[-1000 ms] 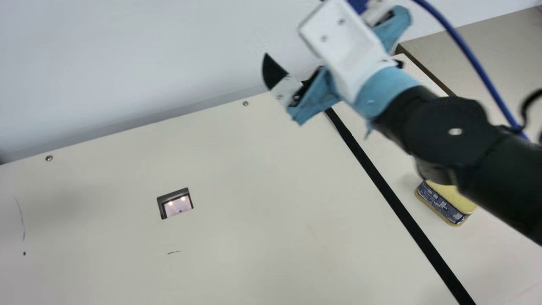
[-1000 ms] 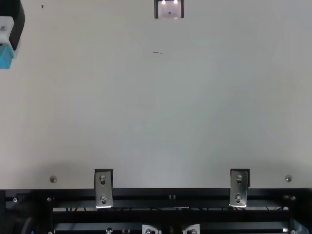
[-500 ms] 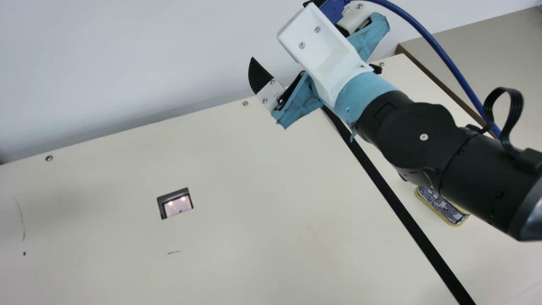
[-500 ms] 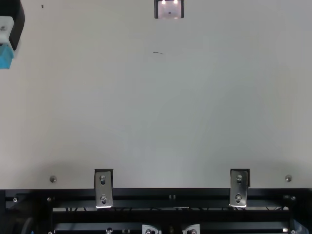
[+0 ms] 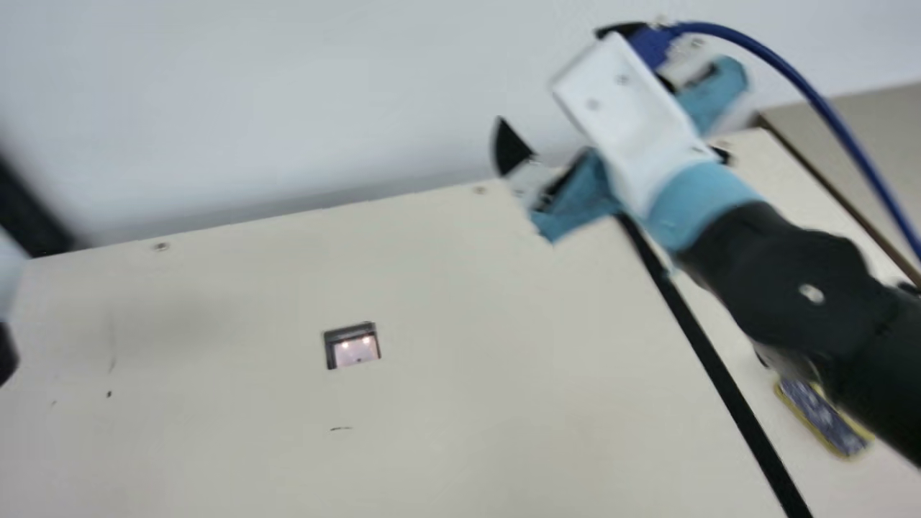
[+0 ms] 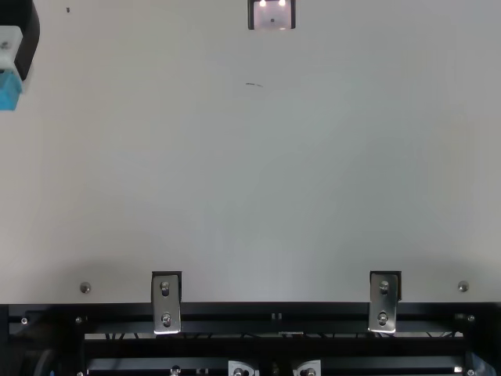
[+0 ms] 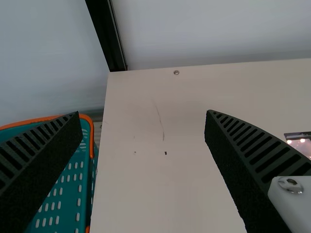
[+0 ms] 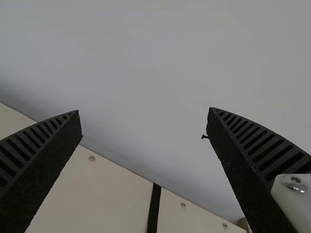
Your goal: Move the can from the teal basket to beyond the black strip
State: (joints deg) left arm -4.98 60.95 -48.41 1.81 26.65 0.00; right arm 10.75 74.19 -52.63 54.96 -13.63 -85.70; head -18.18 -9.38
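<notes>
Black left gripper (image 7: 143, 112), right gripper (image 8: 144, 110): gaping, empty. After camera's leftward turn, can (image 5: 822, 416) lower right, beyond strip (image 5: 727, 388): apparently delivered.

The right end effector (image 5: 548, 76) gapes; the black strip (image 8: 153, 208) crosses the table (image 8: 107, 194).

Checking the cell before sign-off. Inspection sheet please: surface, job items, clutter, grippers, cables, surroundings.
Surface: cream table, dark marks and a dark-framed cut-out; black strip runs slantwise.
Job items: yellow can right of the strip, partly hidden by the right arm; teal basket beside the table's left edge, contents can't be told.
Clutter: nothing seen.
Grippers: left gripper and right gripper open, nothing between the fingers.
Cables: blue cable arches over the right arm.
Surroundings: pale wall, black post.
</notes>
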